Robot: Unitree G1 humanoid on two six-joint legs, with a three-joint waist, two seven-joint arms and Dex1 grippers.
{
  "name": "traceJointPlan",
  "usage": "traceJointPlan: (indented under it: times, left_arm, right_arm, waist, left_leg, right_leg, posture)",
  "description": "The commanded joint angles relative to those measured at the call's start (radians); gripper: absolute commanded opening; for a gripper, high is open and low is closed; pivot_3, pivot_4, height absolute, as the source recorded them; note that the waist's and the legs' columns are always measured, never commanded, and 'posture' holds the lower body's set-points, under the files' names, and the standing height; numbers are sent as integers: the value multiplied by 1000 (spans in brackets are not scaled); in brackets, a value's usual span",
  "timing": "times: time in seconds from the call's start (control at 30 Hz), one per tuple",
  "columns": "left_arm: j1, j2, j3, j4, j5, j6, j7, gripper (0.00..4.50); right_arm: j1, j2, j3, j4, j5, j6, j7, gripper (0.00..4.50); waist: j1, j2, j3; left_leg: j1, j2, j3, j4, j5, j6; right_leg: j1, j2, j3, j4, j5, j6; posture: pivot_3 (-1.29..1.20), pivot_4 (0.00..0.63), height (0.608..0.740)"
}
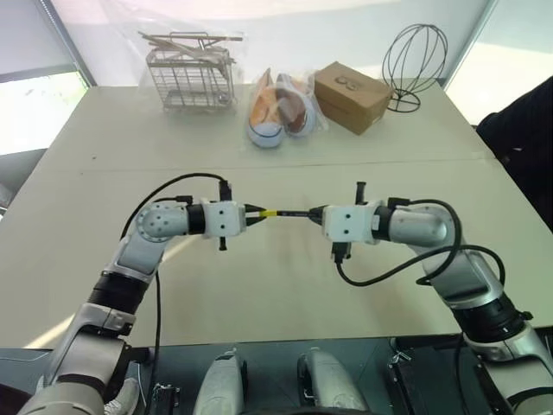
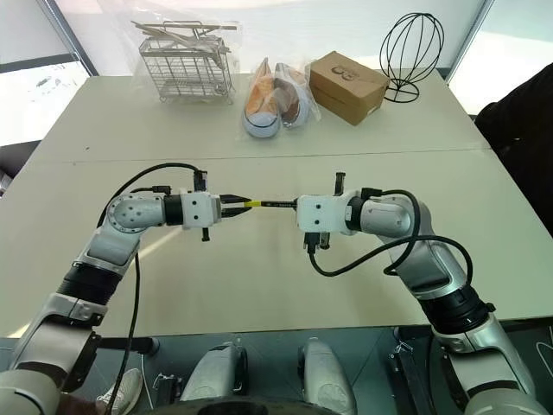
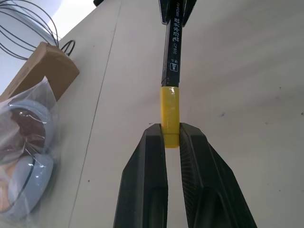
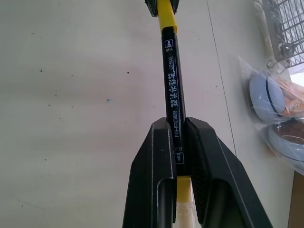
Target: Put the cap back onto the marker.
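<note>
- Cap (image 3: 170, 111): yellow, seated on the end of the marker (image 4: 172, 80), its mouth flush against the black barrel; held in the air between both arms, above the worktop (image 1: 285, 294).
- Marker: level, running from one tool to the other, in line with the cap.
- Left tool (image 3: 171, 135): clamped on the cap's rear end.
- Right tool (image 4: 176, 130): clamped on the barrel near its far end.
- Step in hand, as judged: final seating of the cap. To do it well, keep both tools on one axis and press straight along the barrel; a sideways push may bend or slip the marker.
- Beyond, on the worktop: bagged shoes (image 1: 278, 108), cardboard box (image 1: 352, 95), wire basket (image 1: 192, 78), wire stand (image 1: 413, 56).
</note>
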Motion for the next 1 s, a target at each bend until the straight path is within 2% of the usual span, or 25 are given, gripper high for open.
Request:
traceJointPlan:
  times: [0.03, 1.0]
  left_arm:
    - [-12, -38, -13, -51, -26, 5, 21, 22]
    - [-32, -70, 4, 0, -76, -144, -30, 22]
  right_arm:
    - [-25, 55, 32, -103, 61, -47, -2, 0]
    - [-20, 34, 35, -80, 62, -190, 31, 0]
  waist:
    - [0, 0, 0]
    - [0, 0, 0]
  left_leg:
    - [0, 0, 0, 0, 0, 0]
    - [0, 0, 0, 0, 0, 0]
  right_leg:
    - [0, 0, 0, 0, 0, 0]
    - [0, 1, 0, 0, 0, 0]
  posture:
    - [0, 150, 740]
    - [0, 150, 740]
